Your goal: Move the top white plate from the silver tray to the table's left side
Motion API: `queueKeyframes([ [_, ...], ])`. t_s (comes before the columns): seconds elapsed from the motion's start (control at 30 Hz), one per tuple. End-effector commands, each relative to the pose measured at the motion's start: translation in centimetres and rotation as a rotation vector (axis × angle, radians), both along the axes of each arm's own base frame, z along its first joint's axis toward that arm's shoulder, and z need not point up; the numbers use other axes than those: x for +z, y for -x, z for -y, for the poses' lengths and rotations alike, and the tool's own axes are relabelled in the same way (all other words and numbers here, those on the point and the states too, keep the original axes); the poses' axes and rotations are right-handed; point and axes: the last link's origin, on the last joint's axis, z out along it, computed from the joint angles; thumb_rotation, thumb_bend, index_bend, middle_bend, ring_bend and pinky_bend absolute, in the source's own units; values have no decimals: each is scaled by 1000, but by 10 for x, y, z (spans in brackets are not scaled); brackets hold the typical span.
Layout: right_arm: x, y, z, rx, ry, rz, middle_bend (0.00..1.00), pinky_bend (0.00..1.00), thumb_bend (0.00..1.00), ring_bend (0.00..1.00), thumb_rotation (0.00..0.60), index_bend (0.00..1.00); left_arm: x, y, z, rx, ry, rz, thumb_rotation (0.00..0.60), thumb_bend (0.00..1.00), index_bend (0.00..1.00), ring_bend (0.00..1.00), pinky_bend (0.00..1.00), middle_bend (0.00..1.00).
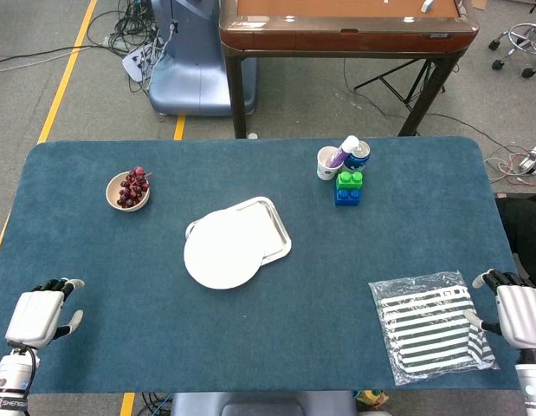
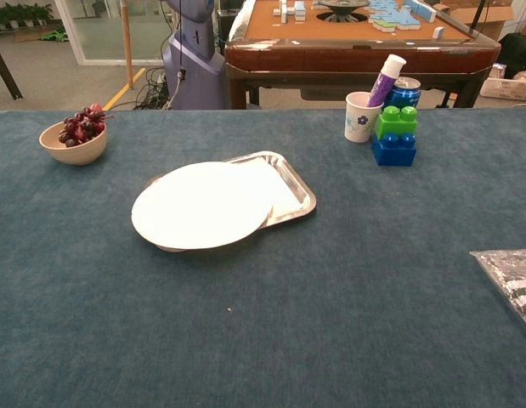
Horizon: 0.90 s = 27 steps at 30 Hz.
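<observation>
A round white plate (image 1: pixel 222 251) (image 2: pixel 201 205) lies on the silver tray (image 1: pixel 274 222) (image 2: pixel 295 189) in the middle of the table, overhanging the tray's near-left edge. From here I cannot tell whether another plate lies under it. My left hand (image 1: pixel 38 316) hovers over the table's near-left corner, holding nothing, fingers slightly apart. My right hand (image 1: pixel 519 312) hovers at the near-right edge beside a striped bag, also holding nothing. Both hands are far from the plate. The chest view shows neither hand.
A small bowl of grapes (image 1: pixel 128 190) (image 2: pixel 76 136) stands far left. At the back right are a paper cup with a tube (image 1: pixel 330 161) (image 2: pixel 361 115), a can (image 1: pixel 358 155), and green and blue blocks (image 1: pixel 348 187) (image 2: pixel 394 136). A striped plastic bag (image 1: pixel 428 325) lies near right.
</observation>
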Motion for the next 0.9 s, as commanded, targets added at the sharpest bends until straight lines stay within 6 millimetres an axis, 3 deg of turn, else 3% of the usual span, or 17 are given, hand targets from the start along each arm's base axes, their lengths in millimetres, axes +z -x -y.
queueKeyframes([
  [0.03, 0, 0, 0, 1, -1, 2, 400, 409, 73, 344, 600, 456, 0, 0, 0, -1, 1, 2, 600, 314, 316, 278, 392, 337],
  [0.63, 3, -2, -3, 1, 15, -5, 400, 409, 73, 345, 600, 456, -15, -11, 1, -86, 36, 55, 600, 313, 360, 243, 441, 326],
  [0.77, 3, -1, -2, -2, 20, -7, 400, 409, 72, 344, 600, 456, -19, -16, -5, -142, 42, 75, 600, 287, 363, 125, 391, 208],
  [0.83, 3, -1, -2, -3, 22, -9, 400, 409, 72, 345, 600, 456, -23, -19, -9, -168, 61, 79, 600, 251, 349, 31, 284, 97],
  [0.9, 4, 0, -3, -6, 23, -11, 400, 409, 72, 345, 600, 456, -26, -24, -13, -194, 80, 85, 600, 225, 333, 0, 212, 30],
])
